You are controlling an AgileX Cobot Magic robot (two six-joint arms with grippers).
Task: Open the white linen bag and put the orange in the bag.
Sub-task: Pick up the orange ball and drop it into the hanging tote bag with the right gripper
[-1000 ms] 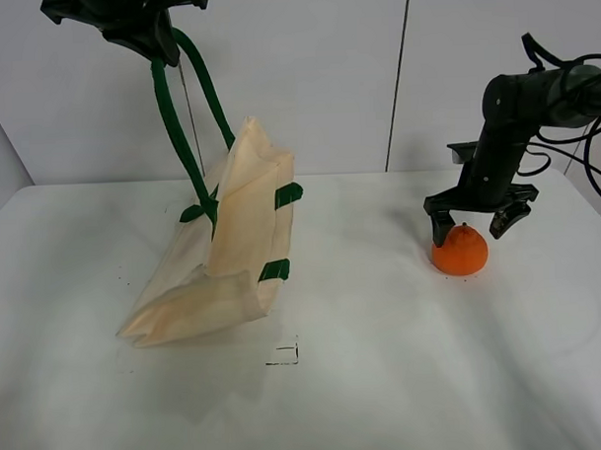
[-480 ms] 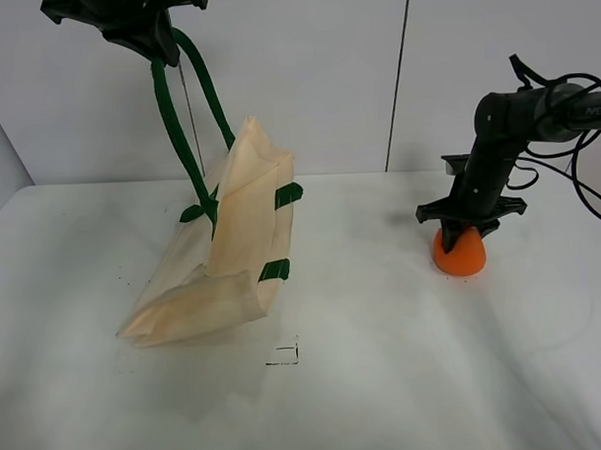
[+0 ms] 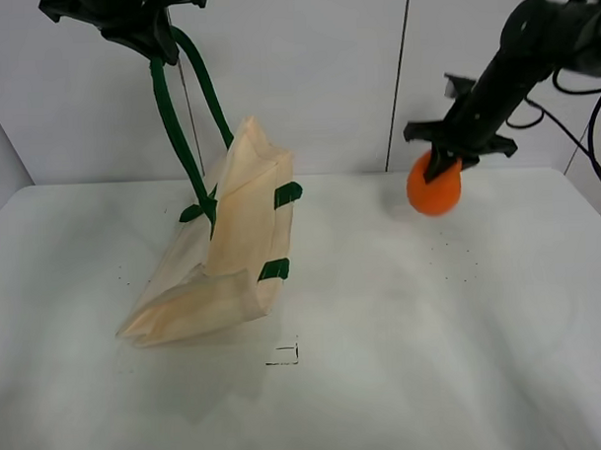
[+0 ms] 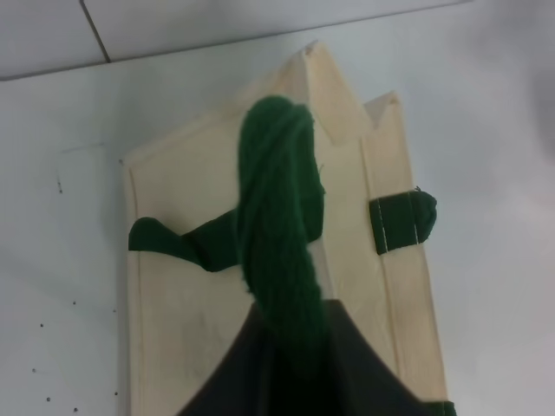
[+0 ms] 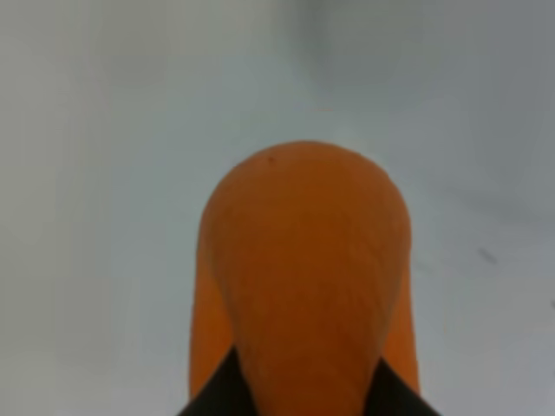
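1. The right tool [image 3: 444, 164] is clamped on the upper part of the orange [image 3: 435, 189]. The fruit hangs clear of the white surface [image 3: 404, 360], well apart from the bag.
2. The orange looks soft and squeezed into a teardrop shape, so this high pinch may let it slip. A hold across its widest girth would likely be safer.
3. The left tool [image 3: 159, 40] is closed on the dark green strap handle [image 3: 182, 130] and holds up the white linen bag [image 3: 236, 227]. The bag leans, with its lower end resting on the surface.
4. The bag looks light, soft and limp. In the left wrist view its sides lie folded together, so the mouth seems barely open.
5. I cannot tell whether one loop or both are gripped. Pulling a single loop or the rim would probably spread the mouth better.
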